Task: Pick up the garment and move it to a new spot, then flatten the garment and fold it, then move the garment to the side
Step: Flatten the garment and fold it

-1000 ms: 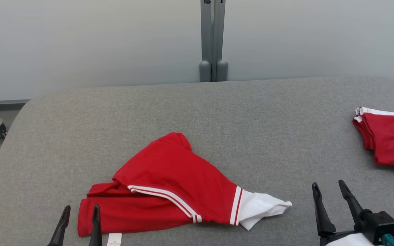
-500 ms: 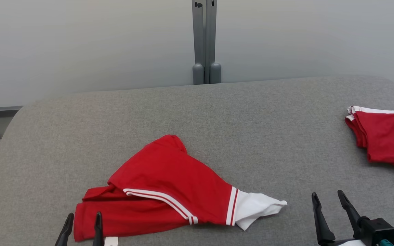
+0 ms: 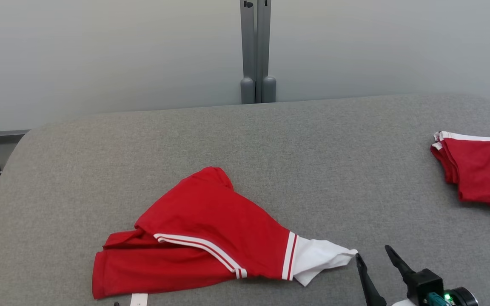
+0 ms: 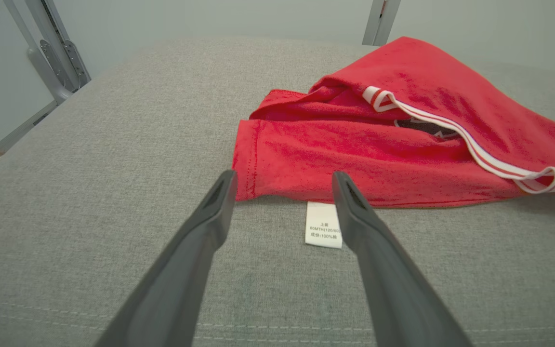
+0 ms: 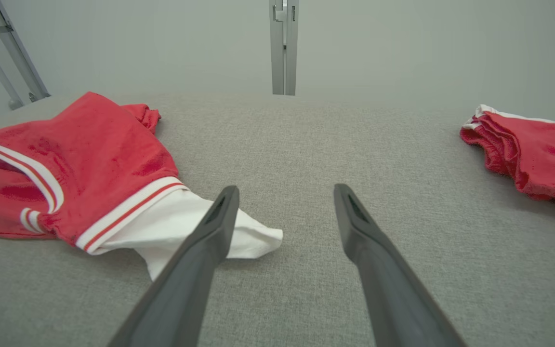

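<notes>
Lying crumpled on the grey padded table (image 3: 270, 136), the red garment (image 3: 211, 225) sits just left of the right claw (image 3: 372, 253) in the head view, its white sleeve (image 3: 319, 257) ending close beside the claw's nearer finger; that claw stands released, fingers spread, grasping nothing; a second red garment (image 3: 479, 170), folded, lies well ahead and to the claw's right. From the left wrist, the left claw (image 4: 283, 179) is likewise released and empty; the red garment's hem lies just past its fingertips, the bulk running ahead and rightward; a white label (image 4: 323, 224) lies between the fingers, beside the right one. From the right wrist, the claw's left finger crosses in front of the white sleeve, contact impossible to tell; the red body spreads leftward; the second red garment lies well off ahead-right.
</notes>
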